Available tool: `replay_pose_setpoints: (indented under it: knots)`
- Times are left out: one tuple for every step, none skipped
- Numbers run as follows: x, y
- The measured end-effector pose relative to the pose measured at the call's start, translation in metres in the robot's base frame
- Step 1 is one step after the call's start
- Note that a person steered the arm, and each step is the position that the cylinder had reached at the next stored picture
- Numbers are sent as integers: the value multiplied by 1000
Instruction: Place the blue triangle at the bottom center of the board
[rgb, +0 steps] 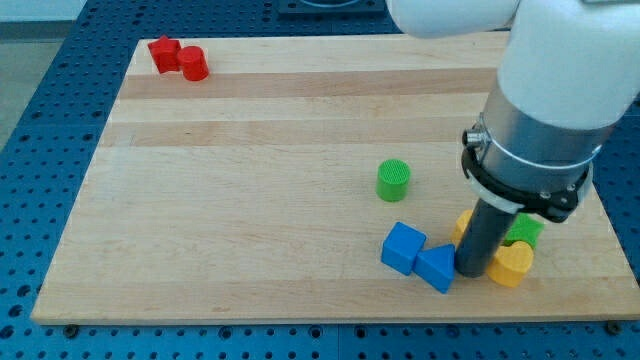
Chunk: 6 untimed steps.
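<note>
Wooden board (250, 200) on blue perforated bench is filling my view. I am running a bare rod with nothing to open or clench, and my tip (470, 272) is pressing against the right side of the blue triangle (436, 268), which is sitting near the bottom edge, right of center, touching the blue cube (403, 247). Yellow blocks (512, 264) and a green block (525, 231) are crowding behind the rod. I am judging that a steady leftward push along the edge is needed, keeping contact centered so the triangle is not pivoting into the cube.
</note>
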<state>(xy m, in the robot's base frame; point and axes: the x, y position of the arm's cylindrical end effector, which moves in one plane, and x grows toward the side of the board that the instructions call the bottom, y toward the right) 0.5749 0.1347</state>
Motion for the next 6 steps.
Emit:
replay_pose_setpoints:
  knots:
    - [1,0]
    - [15,0]
    - [16,-3]
    - [10,-7]
    - [10,-29]
    - [10,-58]
